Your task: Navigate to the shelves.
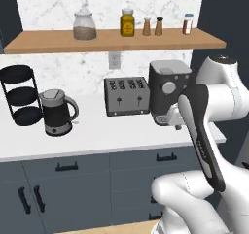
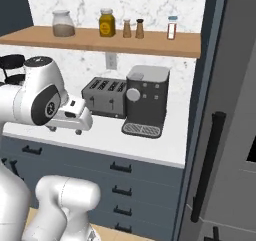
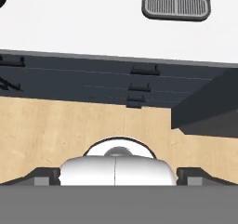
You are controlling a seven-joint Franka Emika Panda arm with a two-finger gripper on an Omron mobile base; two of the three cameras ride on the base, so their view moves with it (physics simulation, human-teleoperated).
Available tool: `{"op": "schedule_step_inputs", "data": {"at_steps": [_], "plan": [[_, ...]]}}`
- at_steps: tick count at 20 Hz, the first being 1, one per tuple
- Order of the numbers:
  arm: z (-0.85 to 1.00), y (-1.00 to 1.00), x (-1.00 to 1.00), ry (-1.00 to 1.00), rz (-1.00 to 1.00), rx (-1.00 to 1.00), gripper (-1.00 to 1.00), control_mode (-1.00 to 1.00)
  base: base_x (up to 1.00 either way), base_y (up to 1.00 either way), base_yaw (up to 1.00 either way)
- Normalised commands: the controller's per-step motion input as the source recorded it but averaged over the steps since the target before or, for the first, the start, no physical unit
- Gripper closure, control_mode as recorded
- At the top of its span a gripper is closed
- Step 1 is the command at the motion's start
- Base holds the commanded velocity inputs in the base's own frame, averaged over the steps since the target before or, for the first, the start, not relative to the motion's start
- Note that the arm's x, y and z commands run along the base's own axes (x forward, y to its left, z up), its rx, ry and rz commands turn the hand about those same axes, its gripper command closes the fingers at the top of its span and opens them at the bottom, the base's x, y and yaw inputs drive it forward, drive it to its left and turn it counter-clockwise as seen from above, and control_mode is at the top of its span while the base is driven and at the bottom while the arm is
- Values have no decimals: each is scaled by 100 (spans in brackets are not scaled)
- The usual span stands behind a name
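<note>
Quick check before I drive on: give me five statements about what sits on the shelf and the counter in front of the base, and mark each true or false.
1. The wooden shelf carries a glass jar at its left end. True.
2. The toaster stands to the right of the coffee machine. False: it stands to the left of it, as both base views show.
3. A black three-tier wire rack stands on the counter, left of the kettle. True.
4. The kettle stands on the shelf. False: it stands on the counter, below the shelf.
5. A wall outlet sits on the marble wall under the shelf. True.
</note>
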Motion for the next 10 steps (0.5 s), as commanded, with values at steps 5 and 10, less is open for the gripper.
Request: {"op": "schedule_step_inputs", "data": {"at_steps": [5, 10], "plan": [[0, 0, 0, 0, 0, 0, -100, 100, 48, 41, -31], [0, 0, 0, 0, 0, 0, -100, 100, 59, 43, -6]]}}
